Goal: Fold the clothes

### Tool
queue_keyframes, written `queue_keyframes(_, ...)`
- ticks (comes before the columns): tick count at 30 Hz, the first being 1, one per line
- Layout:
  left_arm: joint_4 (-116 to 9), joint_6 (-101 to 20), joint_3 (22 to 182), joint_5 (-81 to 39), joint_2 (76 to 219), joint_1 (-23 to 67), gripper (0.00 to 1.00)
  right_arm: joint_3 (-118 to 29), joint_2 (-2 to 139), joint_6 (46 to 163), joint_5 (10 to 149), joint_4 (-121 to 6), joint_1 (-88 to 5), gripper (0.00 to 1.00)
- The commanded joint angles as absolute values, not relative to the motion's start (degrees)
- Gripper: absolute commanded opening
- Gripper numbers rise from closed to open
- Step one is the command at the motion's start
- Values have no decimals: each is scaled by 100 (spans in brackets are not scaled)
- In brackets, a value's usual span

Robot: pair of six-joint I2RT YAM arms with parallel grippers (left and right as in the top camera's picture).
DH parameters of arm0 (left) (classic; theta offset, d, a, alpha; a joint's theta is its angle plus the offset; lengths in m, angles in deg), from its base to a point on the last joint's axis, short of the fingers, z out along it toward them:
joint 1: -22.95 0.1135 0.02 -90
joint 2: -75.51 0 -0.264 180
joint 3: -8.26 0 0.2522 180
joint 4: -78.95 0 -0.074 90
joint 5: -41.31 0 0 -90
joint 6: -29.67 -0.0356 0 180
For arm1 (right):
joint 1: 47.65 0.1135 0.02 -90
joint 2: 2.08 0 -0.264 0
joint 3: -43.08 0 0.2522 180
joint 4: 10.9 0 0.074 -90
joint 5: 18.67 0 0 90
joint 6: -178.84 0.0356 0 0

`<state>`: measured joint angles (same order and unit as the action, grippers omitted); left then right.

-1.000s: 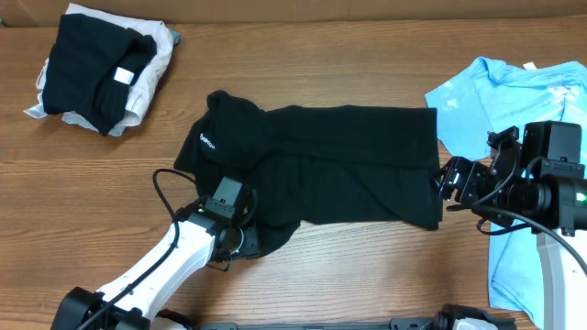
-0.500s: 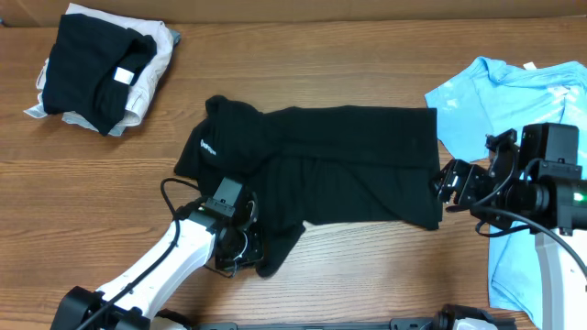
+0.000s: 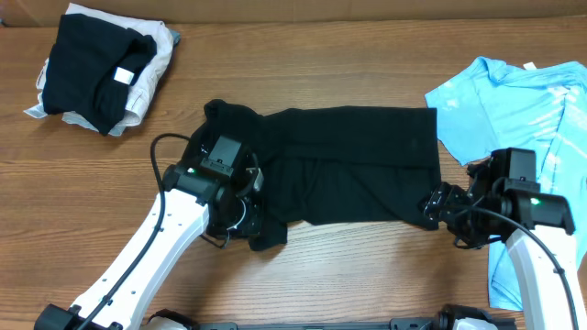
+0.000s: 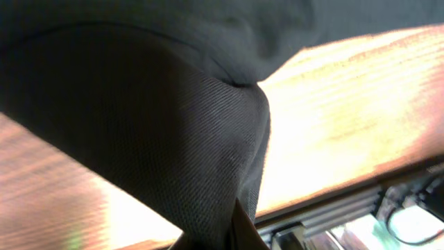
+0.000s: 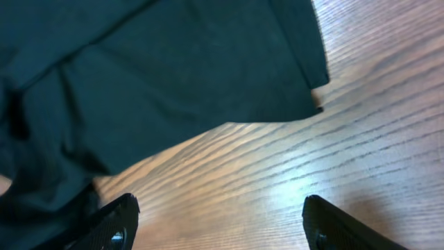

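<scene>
Fabric from the black short-sleeved cloth T-shirt [image 3: 358, 165] is bunched at the left gripper [image 3: 243, 218], which we judge to be clenched on its lower left edge, though that wrist view is mostly dark cloth. The shirt lies spread mid-table on the brown wooden table [image 3: 321, 64]. Our right gripper [image 3: 438, 207] hangs with fingers apart, holding nothing, beside the shirt's lower right corner.

matt black knit shirt [image 3: 353, 165], wood table [image 3: 321, 64]

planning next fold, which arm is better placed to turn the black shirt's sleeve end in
Left. The left gripper seems shut on the black T-shirt at that end; the right gripper hangs open by the far hem corner.
</scene>
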<state>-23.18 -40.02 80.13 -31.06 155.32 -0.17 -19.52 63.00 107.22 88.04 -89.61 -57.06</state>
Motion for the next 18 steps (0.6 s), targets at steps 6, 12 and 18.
queue_keyframes(6, -2285, -4236, 8137, -3812, 15532, 16, 4, -1080, 6816, 11688, 8329, -8119, -5748, 78)
queue_keyframes(12, -2396, -4236, 8137, -3860, 15532, 16, 7, -839, 7428, 11812, 8336, -7536, -5748, 66)
queue_keyframes(18, -2407, -4233, 8137, -3860, 15532, 16, 4, -839, 7833, 11950, 8270, -7228, -5748, 59)
